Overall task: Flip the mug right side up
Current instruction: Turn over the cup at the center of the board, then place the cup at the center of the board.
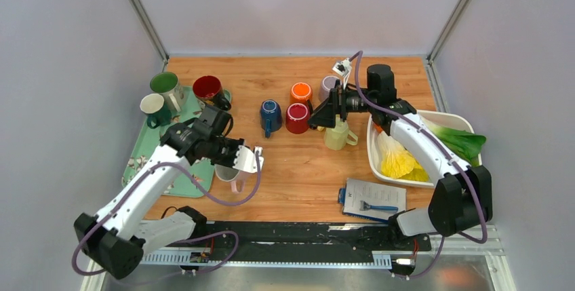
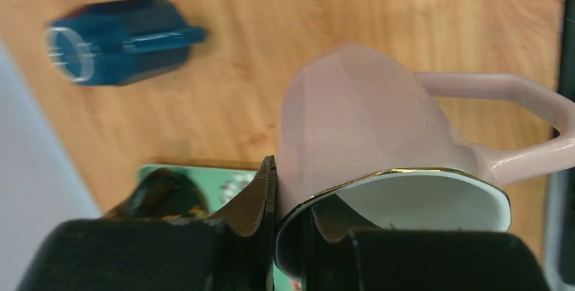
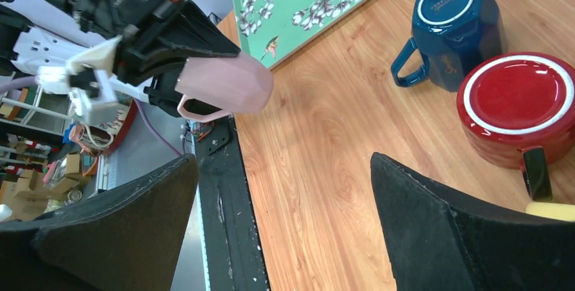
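Observation:
My left gripper (image 2: 291,192) is shut on the rim of the pink mug (image 2: 359,114), with one finger inside the mouth and one against the outer wall. The mug (image 1: 229,176) is held off the table on its side near the front edge, by the tray's corner. From the right wrist view the pink mug (image 3: 227,84) has its base towards the table's middle and its handle hanging down. My right gripper (image 1: 324,116) stands open over the table's middle, just left of a pale yellow mug (image 1: 337,136). Nothing is between the fingers of the right gripper (image 3: 283,162).
Blue (image 1: 270,114) and red (image 1: 297,118) mugs sit upside down mid-table, with orange (image 1: 301,92) and lilac (image 1: 328,86) ones behind. A green tray (image 1: 146,148) at left holds three mugs. A white bin (image 1: 371,148) of vegetables and a sheet with a razor (image 1: 373,199) lie at right.

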Tool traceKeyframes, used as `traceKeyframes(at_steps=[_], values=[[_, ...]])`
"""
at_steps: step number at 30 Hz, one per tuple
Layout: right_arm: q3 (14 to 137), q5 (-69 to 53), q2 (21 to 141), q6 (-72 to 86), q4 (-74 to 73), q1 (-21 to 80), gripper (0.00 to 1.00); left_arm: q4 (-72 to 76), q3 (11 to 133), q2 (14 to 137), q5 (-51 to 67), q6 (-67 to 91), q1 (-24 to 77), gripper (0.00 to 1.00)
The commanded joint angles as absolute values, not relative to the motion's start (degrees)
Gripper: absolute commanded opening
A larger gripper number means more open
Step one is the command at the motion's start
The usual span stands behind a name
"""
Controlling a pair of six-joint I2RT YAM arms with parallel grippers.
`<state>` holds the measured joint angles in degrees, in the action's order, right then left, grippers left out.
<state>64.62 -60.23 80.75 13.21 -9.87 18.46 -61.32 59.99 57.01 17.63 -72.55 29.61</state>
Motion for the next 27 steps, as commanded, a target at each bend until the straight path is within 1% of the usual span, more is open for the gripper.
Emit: traceKeyframes(at_steps=[1, 4, 8, 12, 18, 27], values=[[64.0, -58.1, 77.4, 9.8, -11.1, 18.5, 1.0, -69.0, 65.2, 63.1, 19.2, -75.0, 29.6, 0.0], [63.5, -57.1, 75.9, 8.7, -12.0, 18.2, 1.0, -69.8, 68.1, 67.4, 18.2, -74.4, 30.0, 0.0], [62.3, -56.1, 74.8, 8.3, -12.7, 17.7, 1.0, -70.7, 70.8, 73.8, 14.2, -74.5, 30.7, 0.0], [62.1, -56.1, 74.7, 8.2, -12.9, 17.7, 1.0, -70.2, 70.9, 77.7, 12.1, -74.2, 30.7, 0.0], [63.4, -55.8, 75.6, 8.1, -12.9, 17.7, 1.0, -65.5, 69.0, 80.4, 11.4, -73.2, 30.9, 0.0], [62.3, -55.7, 75.3, 8.0, -13.1, 17.7, 1.0, -63.3, 68.4, 84.3, 9.8, -71.3, 31.4, 0.0]])
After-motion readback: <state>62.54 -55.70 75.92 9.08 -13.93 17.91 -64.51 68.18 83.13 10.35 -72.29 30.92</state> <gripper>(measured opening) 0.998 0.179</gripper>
